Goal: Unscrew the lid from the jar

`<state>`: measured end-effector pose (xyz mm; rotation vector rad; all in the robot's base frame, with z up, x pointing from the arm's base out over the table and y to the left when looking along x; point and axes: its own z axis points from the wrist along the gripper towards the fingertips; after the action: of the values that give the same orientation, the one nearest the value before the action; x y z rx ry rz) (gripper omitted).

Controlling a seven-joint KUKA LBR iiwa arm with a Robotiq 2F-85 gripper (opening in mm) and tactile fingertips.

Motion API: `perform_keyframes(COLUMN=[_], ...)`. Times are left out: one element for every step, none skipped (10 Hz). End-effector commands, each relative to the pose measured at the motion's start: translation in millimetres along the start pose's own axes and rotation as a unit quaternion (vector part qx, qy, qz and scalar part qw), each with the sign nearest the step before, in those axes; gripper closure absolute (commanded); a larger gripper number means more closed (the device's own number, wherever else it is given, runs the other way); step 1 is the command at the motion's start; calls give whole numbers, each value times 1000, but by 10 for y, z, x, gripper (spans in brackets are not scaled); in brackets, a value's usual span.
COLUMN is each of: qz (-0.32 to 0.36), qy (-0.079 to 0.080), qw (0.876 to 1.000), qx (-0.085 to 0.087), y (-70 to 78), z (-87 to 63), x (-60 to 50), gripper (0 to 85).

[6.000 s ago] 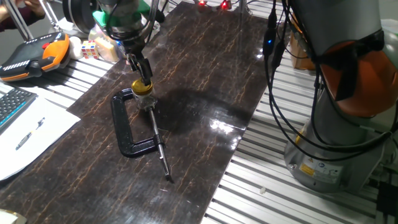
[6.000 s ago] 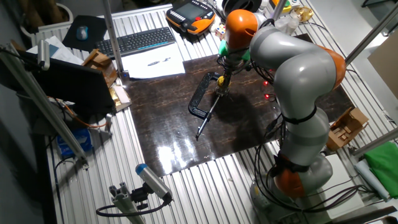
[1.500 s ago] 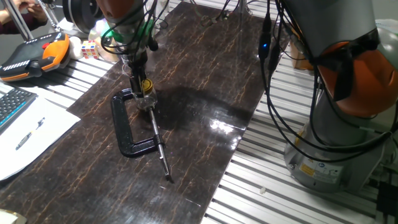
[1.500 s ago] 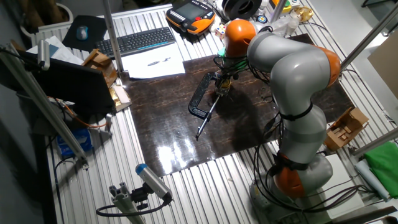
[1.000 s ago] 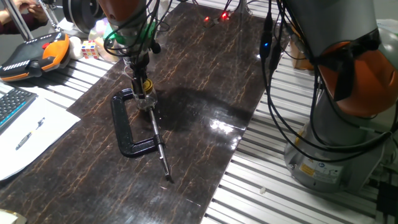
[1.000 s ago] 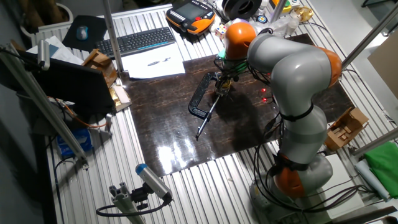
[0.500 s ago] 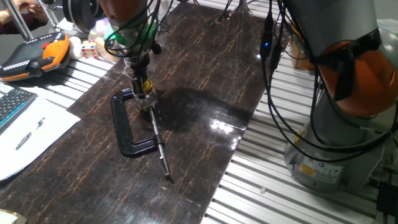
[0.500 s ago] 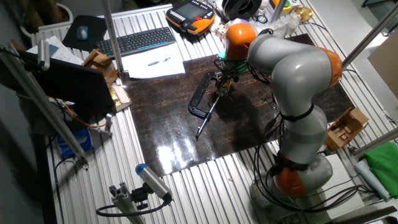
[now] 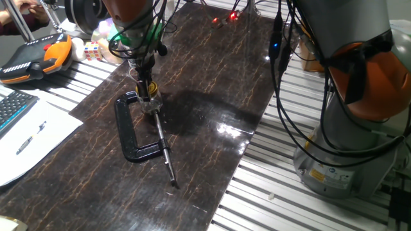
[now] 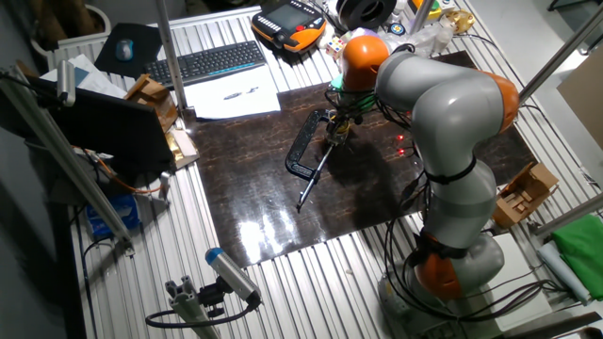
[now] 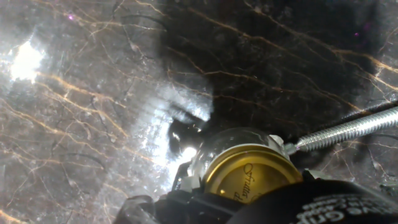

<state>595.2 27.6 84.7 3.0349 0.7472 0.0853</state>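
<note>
A gold-yellow lid (image 11: 251,177) sits on a small clear glass jar (image 11: 225,144), which stands upright on the dark marble slab. In one fixed view the lid (image 9: 151,87) shows as a yellow spot between the fingers, with the jar (image 9: 151,102) just below it. My gripper (image 9: 147,90) comes straight down from above and is starting to close around the lid. In the hand view the black fingers (image 11: 186,202) fill the bottom edge on either side of the lid. In the other fixed view the gripper (image 10: 337,128) only partly hides the lid and the jar.
A black C-clamp (image 9: 128,131) lies flat against the jar, its long threaded screw (image 9: 166,154) pointing at the slab's near edge and running from the jar's near side. An orange pendant (image 9: 32,54), keyboard (image 9: 11,106) and paper (image 9: 29,138) lie left. The robot base (image 9: 359,102) stands right.
Since six seconds ago the gripper has turned about its vertical axis over the lid. Over the last second and a half nothing has visibly moved.
</note>
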Motion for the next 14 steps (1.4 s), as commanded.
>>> perform_keyframes(qz=[-3, -6, -8, -12, -18, -22, -28, -34, -40, -45, -49, -57, -66, -75], qy=[-1, -1, 0, 0, 2, 4, 6, 10, 12, 13, 14, 16, 18, 18], qw=[1000, 1000, 1000, 1000, 1000, 1000, 1000, 999, 999, 999, 999, 998, 998, 997], qx=[1, 1, 1, 1, 3, 4, 5, 7, 7, 8, 9, 8, 5, 2], y=[-4, -5, -5, -5, -5, -6, -7, -7, -7, -7, -6, -6, -5, -4], z=[4, 5, 6, 8, 10, 13, 17, 21, 23, 22, 22, 20, 16, 10], x=[-3, -4, -4, -5, -7, -8, -9, -8, -8, -7, -8, -8, -7, -5], gripper=[93, 113, 107, 103, 103, 103, 103, 103, 103, 100, 93, 90, 93, 93])
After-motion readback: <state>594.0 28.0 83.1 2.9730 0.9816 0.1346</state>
